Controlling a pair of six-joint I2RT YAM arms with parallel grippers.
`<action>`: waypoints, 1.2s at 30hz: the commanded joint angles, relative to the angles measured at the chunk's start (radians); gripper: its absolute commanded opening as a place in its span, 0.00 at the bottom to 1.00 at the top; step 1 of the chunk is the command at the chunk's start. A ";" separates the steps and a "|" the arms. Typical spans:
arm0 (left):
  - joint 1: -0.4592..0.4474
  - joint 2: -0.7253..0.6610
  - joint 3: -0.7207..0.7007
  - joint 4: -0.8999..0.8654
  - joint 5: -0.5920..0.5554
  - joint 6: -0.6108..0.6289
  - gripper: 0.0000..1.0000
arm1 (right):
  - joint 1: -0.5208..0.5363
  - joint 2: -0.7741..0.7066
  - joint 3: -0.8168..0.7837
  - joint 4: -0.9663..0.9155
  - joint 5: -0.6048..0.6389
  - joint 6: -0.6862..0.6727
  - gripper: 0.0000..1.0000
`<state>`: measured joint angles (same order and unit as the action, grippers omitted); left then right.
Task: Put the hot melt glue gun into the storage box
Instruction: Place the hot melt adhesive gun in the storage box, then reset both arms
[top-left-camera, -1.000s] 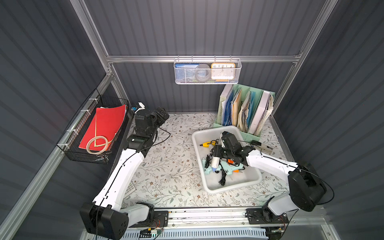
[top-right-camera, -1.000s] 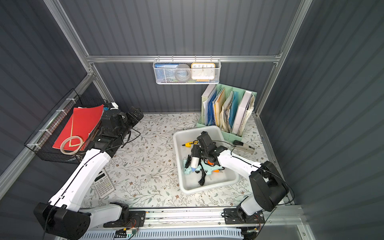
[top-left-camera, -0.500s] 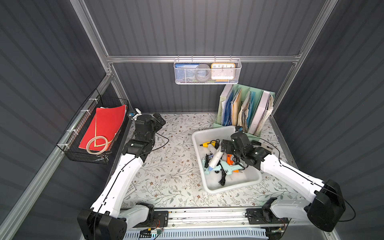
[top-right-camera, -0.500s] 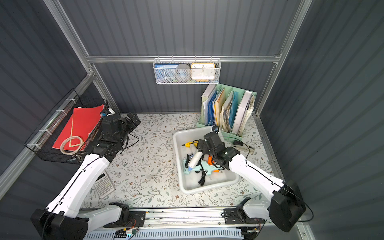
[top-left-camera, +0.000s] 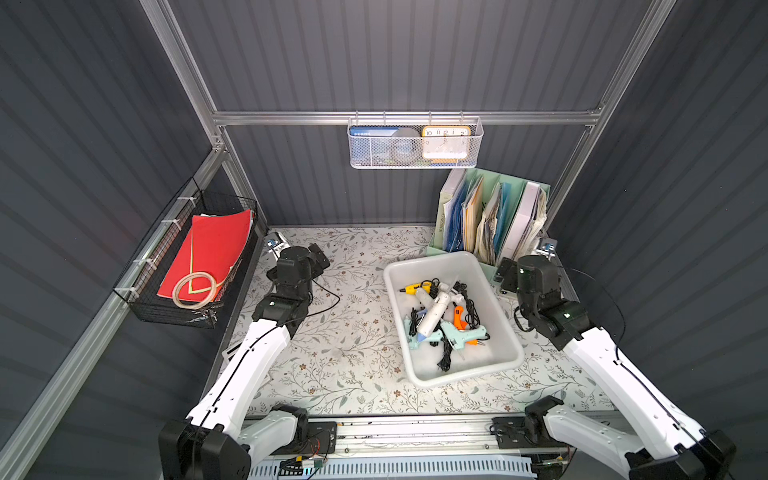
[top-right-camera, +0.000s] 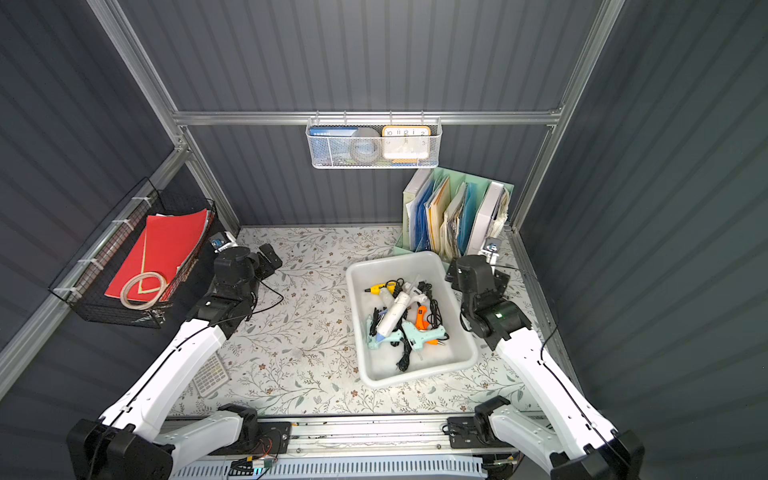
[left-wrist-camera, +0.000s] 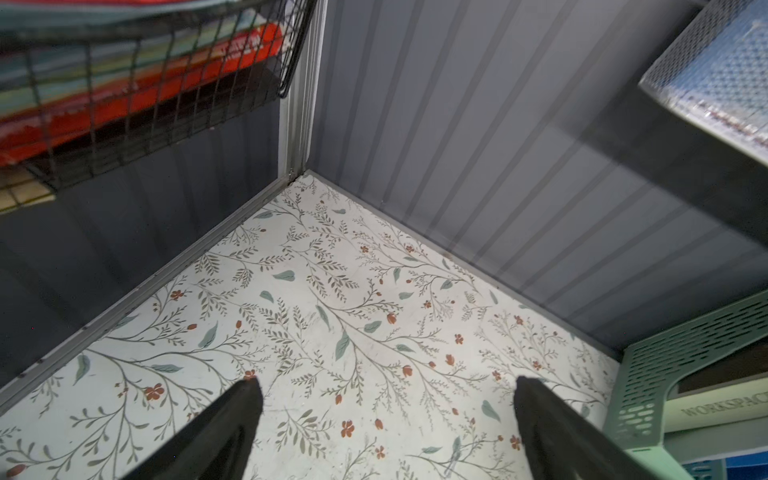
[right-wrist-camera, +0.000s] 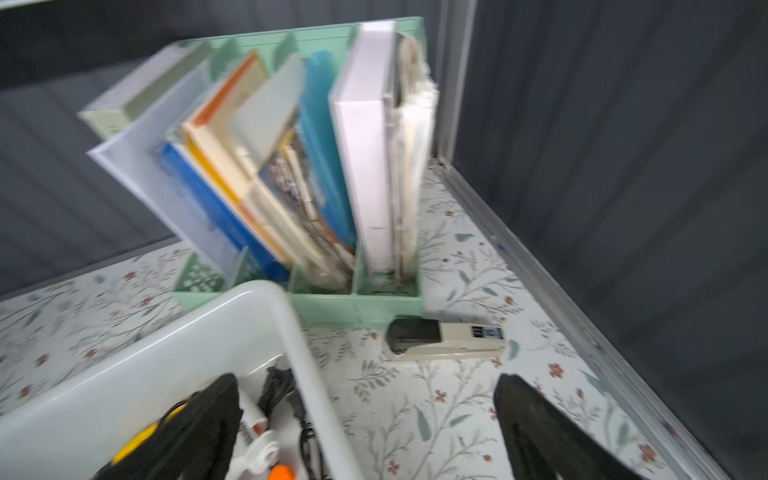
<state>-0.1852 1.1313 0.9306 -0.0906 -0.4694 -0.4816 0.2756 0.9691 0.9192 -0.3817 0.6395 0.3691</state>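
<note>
In both top views the shallow, white translucent plastic storage box sits on the floral-patterned table, right of centre. A white hot melt glue gun lies inside it, on top of a heap. The heap holds a pale teal glue gun toward the near end, an orange glue gun just right of the white one, and a yellow glue gun at the far left. All are tangled in black cords. The right arm ends just beside the box's far right corner, clear of the heap. The left arm reaches to the far left, near the black wire basket on the left wall and well apart from the box.

In the left wrist view the left gripper has its two black fingers spread wide, with only bare table between them. Beyond it lie the far left corner and a mint green file rack.

The right wrist view is blurred. The right gripper is spread wide and grips nothing. One finger hangs over the box's far right corner, the other over the table. What looks like part of the white gun shows beside the first finger. A beige and black stapler lies on the table just beside the rack's near edge.
</note>
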 joint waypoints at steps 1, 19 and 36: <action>-0.003 0.028 -0.070 0.162 -0.030 0.127 1.00 | -0.117 -0.060 -0.093 -0.001 0.037 0.044 0.99; 0.127 0.183 -0.475 0.740 0.091 0.337 1.00 | -0.360 -0.098 -0.564 0.589 -0.028 -0.054 0.99; 0.180 0.468 -0.549 1.078 0.209 0.422 1.00 | -0.360 0.214 -0.677 1.141 -0.235 -0.168 0.99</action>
<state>-0.0120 1.5558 0.3916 0.8894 -0.2939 -0.0898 -0.0818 1.1542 0.2409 0.6079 0.4564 0.2340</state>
